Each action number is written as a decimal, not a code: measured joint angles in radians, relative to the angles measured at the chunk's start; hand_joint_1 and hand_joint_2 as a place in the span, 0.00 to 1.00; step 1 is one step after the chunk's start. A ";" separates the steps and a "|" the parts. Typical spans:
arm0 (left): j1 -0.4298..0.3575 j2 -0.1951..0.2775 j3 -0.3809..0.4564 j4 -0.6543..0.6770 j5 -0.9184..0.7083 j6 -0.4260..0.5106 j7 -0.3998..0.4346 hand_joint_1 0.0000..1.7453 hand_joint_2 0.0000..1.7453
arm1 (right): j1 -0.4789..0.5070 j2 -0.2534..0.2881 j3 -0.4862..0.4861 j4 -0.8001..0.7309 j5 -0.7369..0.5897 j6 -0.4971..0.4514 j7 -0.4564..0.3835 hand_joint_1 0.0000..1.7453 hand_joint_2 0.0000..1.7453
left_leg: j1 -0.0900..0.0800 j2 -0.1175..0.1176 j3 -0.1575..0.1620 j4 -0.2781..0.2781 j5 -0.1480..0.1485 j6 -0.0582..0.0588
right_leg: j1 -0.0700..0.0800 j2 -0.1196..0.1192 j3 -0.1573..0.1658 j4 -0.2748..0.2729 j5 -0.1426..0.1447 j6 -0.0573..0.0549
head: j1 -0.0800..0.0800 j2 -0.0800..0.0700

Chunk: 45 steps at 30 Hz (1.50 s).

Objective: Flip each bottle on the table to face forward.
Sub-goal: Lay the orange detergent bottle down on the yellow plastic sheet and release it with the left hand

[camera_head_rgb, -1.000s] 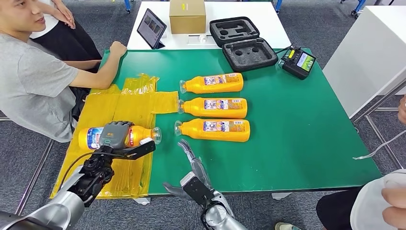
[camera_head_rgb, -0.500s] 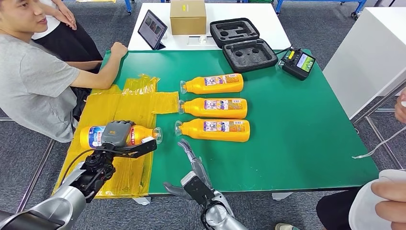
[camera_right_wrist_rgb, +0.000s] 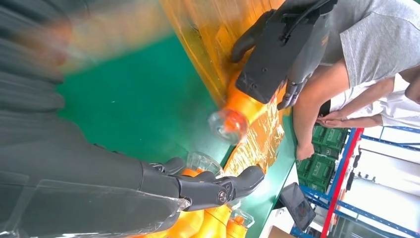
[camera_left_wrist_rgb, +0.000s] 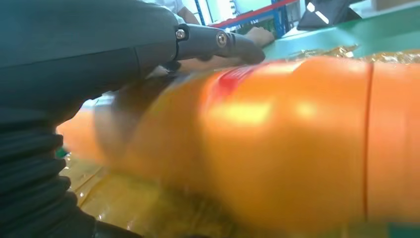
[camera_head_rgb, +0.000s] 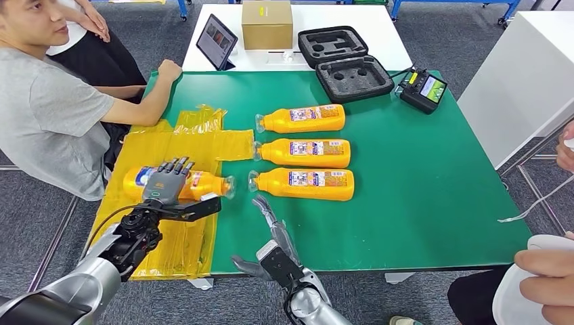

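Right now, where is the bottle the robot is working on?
In the head view, the bottle lies on the yellow plastic sheet at the table's left, under the left hand, its cap toward three bottles on the green.

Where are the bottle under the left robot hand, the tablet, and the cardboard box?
bottle [camera_head_rgb: 206, 184], head view, orange shoulder near the neck.
tablet [camera_head_rgb: 216, 41], head view, screen centre.
cardboard box [camera_head_rgb: 267, 28], head view, front face.

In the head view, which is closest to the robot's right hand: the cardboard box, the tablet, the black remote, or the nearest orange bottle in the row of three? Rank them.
From the right hand, nearest first:
1. Nearest orange bottle, just beyond the fingers, front of the row.
2. Black remote, far right of the green table.
3. Tablet, on the white table behind, left.
4. Cardboard box, farthest back, centre.
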<state>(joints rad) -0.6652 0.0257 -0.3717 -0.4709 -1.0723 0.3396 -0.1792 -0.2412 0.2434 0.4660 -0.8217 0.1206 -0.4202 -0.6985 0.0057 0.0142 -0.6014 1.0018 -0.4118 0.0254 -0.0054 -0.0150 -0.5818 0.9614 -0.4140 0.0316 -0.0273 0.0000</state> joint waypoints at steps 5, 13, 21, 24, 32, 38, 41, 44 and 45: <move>0.000 -0.001 -0.005 0.009 -0.002 -0.002 -0.001 0.00 0.00 | -0.003 -0.001 0.000 0.000 -0.004 0.001 0.000 0.00 1.00 | 0.000 0.000 -0.001 0.000 0.000 0.000 | 0.000 0.000 0.000 0.000 0.000 0.000 | 0.000 0.000; 0.000 0.001 -0.006 0.020 0.000 -0.008 -0.004 0.00 0.00 | -0.003 -0.003 0.000 0.000 -0.004 0.011 0.000 0.00 1.00 | 0.000 -0.001 -0.001 0.000 0.000 0.000 | 0.000 -0.002 0.000 0.000 0.000 0.000 | 0.000 0.000; 0.000 0.002 -0.006 0.025 0.007 -0.008 -0.006 0.00 0.00 | -0.006 -0.003 0.000 0.000 -0.015 0.011 0.000 0.00 1.00 | 0.000 -0.001 -0.001 0.000 0.000 0.000 | 0.000 -0.002 0.000 0.000 0.000 0.000 | 0.000 0.000; 0.000 0.004 -0.006 0.025 0.009 -0.007 -0.007 0.00 0.00 | -0.010 -0.003 -0.001 0.001 -0.018 0.011 0.000 0.00 1.00 | 0.000 -0.001 -0.001 0.000 0.000 0.000 | 0.000 -0.002 0.000 0.000 0.000 0.000 | 0.000 0.000; 0.029 0.005 -0.001 -0.015 0.114 0.076 -0.121 0.00 0.00 | -0.010 -0.005 -0.002 0.000 -0.013 -0.007 0.000 0.00 1.00 | 0.000 -0.001 -0.001 0.000 0.000 0.000 | 0.000 -0.002 -0.001 0.000 0.000 0.000 | 0.000 0.000; 0.133 0.008 -0.001 -0.206 0.194 0.097 -0.158 0.00 0.00 | -0.003 -0.014 -0.002 -0.008 -0.012 -0.013 0.000 0.00 1.00 | 0.000 -0.001 -0.004 0.000 0.000 0.000 | 0.000 -0.002 -0.004 0.000 0.000 0.000 | 0.000 0.000; 0.168 0.012 -0.001 -0.274 0.200 0.098 -0.158 0.00 0.00 | 0.000 -0.016 -0.002 -0.011 -0.012 -0.013 0.000 0.00 1.00 | 0.000 -0.001 -0.007 0.000 0.000 0.000 | 0.000 -0.002 -0.006 0.000 0.000 0.000 | 0.000 0.000; 0.198 0.018 -0.003 -0.327 0.210 0.111 -0.164 0.00 0.25 | 0.001 -0.016 -0.001 -0.013 -0.010 -0.013 0.000 0.00 1.00 | 0.000 -0.001 -0.008 0.000 0.000 0.000 | 0.000 -0.002 -0.008 0.000 0.000 0.000 | 0.000 0.000; 0.211 0.019 -0.003 -0.349 0.216 0.123 -0.169 0.00 0.50 | 0.001 -0.016 0.000 -0.013 -0.010 -0.013 0.000 0.00 1.00 | 0.000 -0.001 -0.008 0.000 0.000 0.000 | 0.001 -0.002 -0.008 0.000 0.000 0.000 | 0.000 0.000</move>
<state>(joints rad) -0.4538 0.0448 -0.3751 -0.8199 -0.8560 0.4622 -0.3482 -0.2400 0.2270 0.4655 -0.8350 0.1110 -0.4331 -0.6987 0.0054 0.0137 -0.6092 1.0020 -0.4114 0.0257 -0.0047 -0.0172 -0.5895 0.9617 -0.4140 0.0317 -0.0274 0.0000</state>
